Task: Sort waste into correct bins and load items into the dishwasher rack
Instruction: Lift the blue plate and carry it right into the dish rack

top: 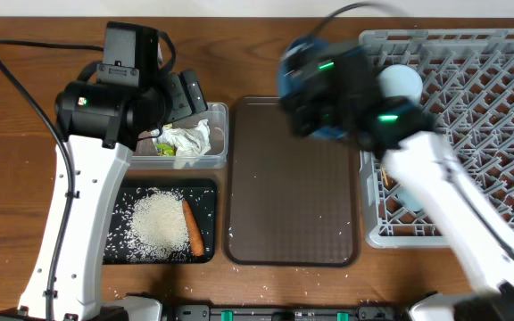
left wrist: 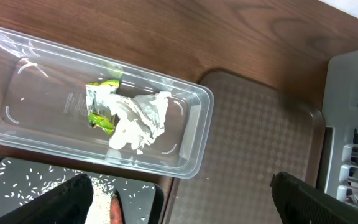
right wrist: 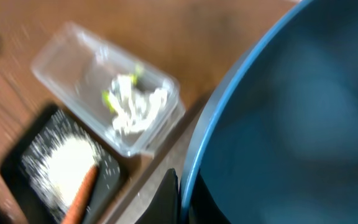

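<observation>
Wood-grain bench (top: 7, 160) is carrying everything; a few stray white grains are lying along its near edge.

- Nearest, left side: black tray (top: 205, 189) is sitting flat. Rice (top: 157, 223) is heaped in its middle, and the carrot (top: 193, 228) is lying just beside the heap on its right, inside the same tray.
- Beside it, centre: brown serving tray (top: 293, 196) is lying between the black tray and the rack, with nothing on it.
- Behind the black tray: clear tub (top: 219, 134) is sitting close against it. Crumpled white-and-green wrapper (left wrist: 129, 115) is lying on the tub floor.
- Left pincer (left wrist: 182, 185) is hovering over the tub with its jaws standing wide apart, gripping nothing.
- Further back, centre-right: right pincer (top: 328, 89) is motion-blurred above the far end of the serving tray. It is clamped shut on the dark-blue plate (right wrist: 291, 112), whose rim is filling most of the right wrist view.
- Right side, reaching the far edge: grey rack (top: 489, 107) is sitting beside the serving tray, and the right arm is crossing over its near-left part.
</observation>
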